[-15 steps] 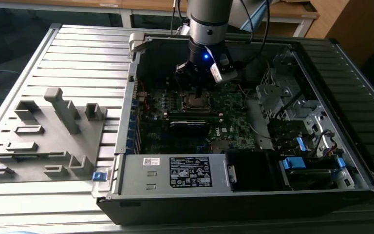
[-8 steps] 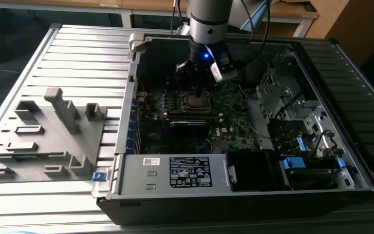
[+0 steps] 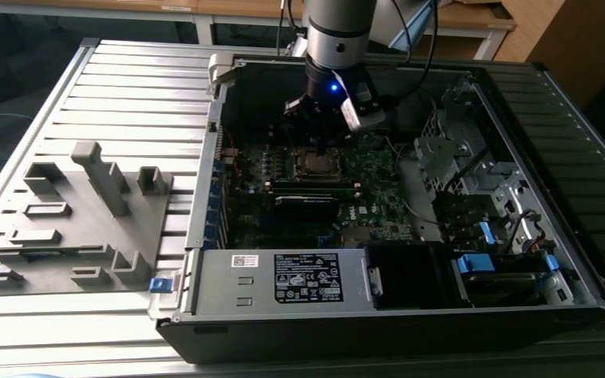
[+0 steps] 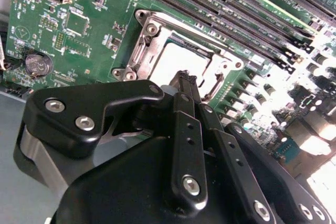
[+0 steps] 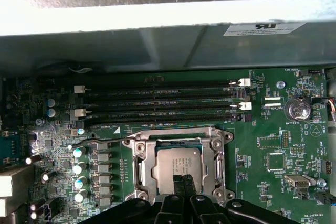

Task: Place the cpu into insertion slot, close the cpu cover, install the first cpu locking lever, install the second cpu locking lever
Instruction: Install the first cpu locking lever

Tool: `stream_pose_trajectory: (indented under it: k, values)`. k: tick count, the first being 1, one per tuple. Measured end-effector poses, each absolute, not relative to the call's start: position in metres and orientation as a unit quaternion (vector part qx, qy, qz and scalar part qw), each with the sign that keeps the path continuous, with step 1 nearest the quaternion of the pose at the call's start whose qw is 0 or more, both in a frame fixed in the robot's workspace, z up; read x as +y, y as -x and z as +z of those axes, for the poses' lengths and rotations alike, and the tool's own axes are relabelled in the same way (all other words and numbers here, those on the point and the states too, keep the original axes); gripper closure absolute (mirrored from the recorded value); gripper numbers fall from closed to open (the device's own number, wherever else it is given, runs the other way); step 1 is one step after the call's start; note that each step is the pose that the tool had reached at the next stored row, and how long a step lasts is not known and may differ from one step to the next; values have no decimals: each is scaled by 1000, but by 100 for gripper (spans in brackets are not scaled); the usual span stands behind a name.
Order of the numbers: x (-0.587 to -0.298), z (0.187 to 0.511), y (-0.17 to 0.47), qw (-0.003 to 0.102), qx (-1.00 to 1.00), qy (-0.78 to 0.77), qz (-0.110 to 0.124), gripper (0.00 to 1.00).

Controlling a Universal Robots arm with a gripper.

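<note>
Two of the four steps look done, as far as I can judge. The cpu (image 5: pixel 176 163) lies flat in its socket on the motherboard, dull metal top facing up. The cpu cover (image 5: pixel 134 167) is down around it, with the chip showing through its window.

The chip is close to square, so it has no real long axis. Its sides run parallel to the memory slots (image 5: pixel 157 103) just beside the socket. I cannot tell which way its marked corner points.

The tool (image 5: pixel 182 181) hangs directly over the chip's edge farthest from the memory slots. Its fingers are drawn narrow, nearly together, with nothing between them. I cannot tell whether the tips touch the metal.

A thin wire bar (image 5: pixel 97 141) runs past the socket's corner on the memory side and looks like a locking lever. Whether it is hooked under its catch is unclear. The lever work therefore seems to be the step in hand. It calls for a firm, sideways-then-down push on a thin wire, kept clear of the chip.

In the exterior view, the open computer case (image 3: pixel 202 236) rests on a slatted grey tabletop (image 3: pixel 124 94).
</note>
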State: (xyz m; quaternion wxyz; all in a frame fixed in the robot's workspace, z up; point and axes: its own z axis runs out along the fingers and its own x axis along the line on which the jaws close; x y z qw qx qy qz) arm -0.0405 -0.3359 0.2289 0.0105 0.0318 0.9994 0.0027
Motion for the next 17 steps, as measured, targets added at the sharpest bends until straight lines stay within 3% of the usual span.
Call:
stream_pose_trajectory:
  k: [17]
  values:
    - [-336,235,40,10,999,-32,2,89]
